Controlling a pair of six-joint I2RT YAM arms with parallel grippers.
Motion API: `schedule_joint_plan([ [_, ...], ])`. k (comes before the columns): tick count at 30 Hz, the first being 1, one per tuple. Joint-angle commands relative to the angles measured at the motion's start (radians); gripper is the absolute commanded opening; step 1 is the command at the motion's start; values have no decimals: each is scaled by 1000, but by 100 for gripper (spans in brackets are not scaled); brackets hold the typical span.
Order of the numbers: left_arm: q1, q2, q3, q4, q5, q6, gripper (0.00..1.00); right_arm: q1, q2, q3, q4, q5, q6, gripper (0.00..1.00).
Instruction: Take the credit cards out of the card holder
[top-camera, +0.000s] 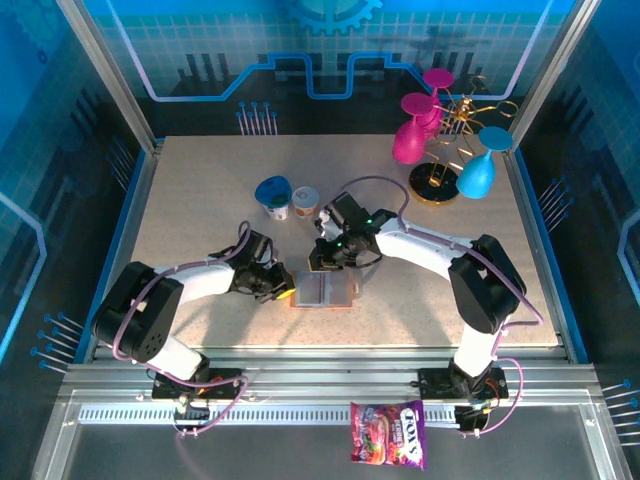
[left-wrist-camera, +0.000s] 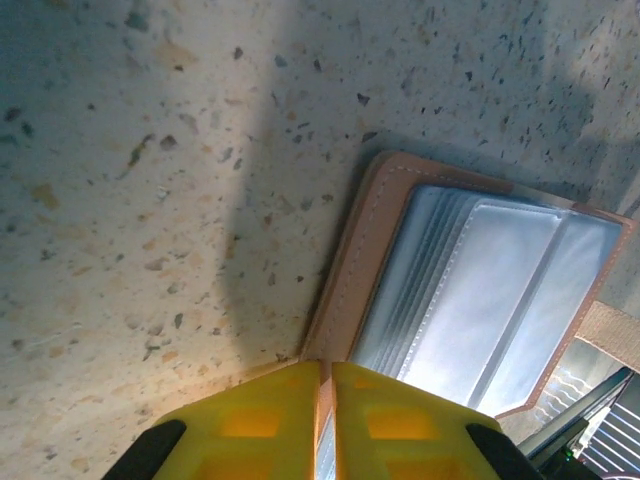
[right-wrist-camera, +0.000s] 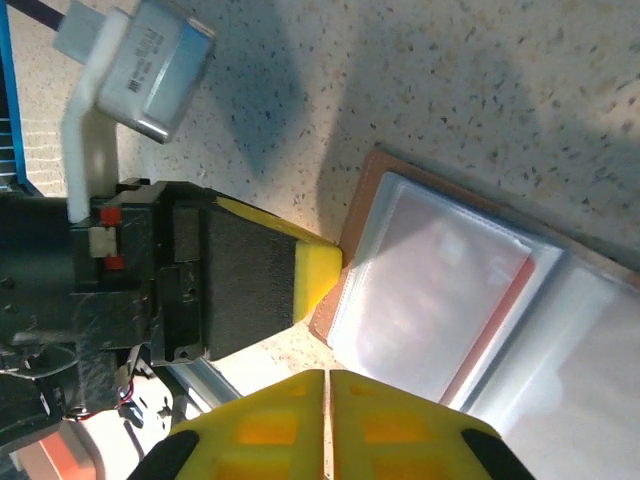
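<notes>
My left claw (left-wrist-camera: 326, 366) is closed almost flat. Its yellow pads have the brown leather edge of the card holder (top-camera: 325, 292) nipped between them, though my left wrist camera cuts the fingers off low in the frame, so I cannot tell how deep the edge goes in. The holder lies open on the tabletop (top-camera: 200, 210), near the front and between my two arms, with its clear sleeves (left-wrist-camera: 480, 290) facing up. From the left wrist the sleeves look pale blue-grey and glossy, and I cannot make out what sits in them. From the right wrist a cloudy sleeve lets a reddish shape with a pale mark come through, which I take for one of the credit cards (right-wrist-camera: 435, 285). It is too hazy to read, and the far half of the holder runs off that frame. My right claw (right-wrist-camera: 327, 376) hovers just over the holder's far edge with its pads pressed together. No sleeve edge is caught between them. The right wrist camera also catches the yellow fingertip (right-wrist-camera: 318, 272) of my left claw touching the holder's corner. From above, both claws meet at the holder, and the cards are too small to tell apart.
</notes>
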Motion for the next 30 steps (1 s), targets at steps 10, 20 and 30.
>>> schedule_joint_plan([
  [10, 5, 22, -20, 7, 24, 8, 12, 31, 93, -24, 2, 3, 84, 25],
  [20, 5, 30, -15, 5, 24, 12, 12, 42, 144, -10, -21, 9, 83, 32],
  [30, 5, 35, -15, 4, 20, 15, 12, 43, 149, -8, -74, 63, 65, 34],
])
